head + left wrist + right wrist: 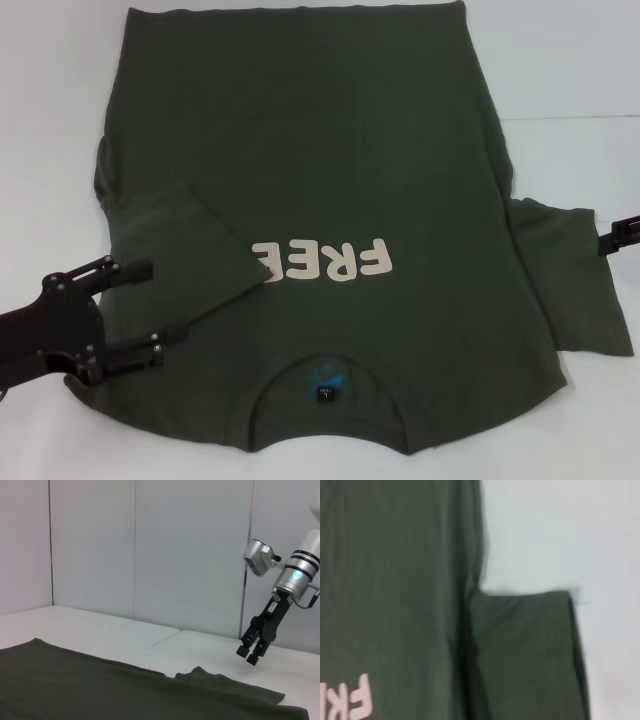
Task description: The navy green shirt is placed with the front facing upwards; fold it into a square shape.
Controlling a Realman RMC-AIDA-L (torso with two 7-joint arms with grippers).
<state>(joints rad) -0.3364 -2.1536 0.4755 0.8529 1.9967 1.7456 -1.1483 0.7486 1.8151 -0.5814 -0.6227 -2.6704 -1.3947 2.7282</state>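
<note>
Centrally, the shirt lies flat on the table, soft and limp; grip its sleeve edge. Left gripper, lower left, open; right gripper apart.

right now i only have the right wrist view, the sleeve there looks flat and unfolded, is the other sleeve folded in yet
Observer: Yes. On the navy green shirt, the left sleeve lies folded in over the chest, its corner overlapping the end of the lettering.
Operator: wheres the left gripper
Observer: The left gripper is at the shirt's left shoulder, beside that folded sleeve, jaws open and empty.
Operator: is my right gripper touching cloth
Observer: No. The left wrist view shows the right gripper hanging above the table, clear of the right sleeve.
</note>
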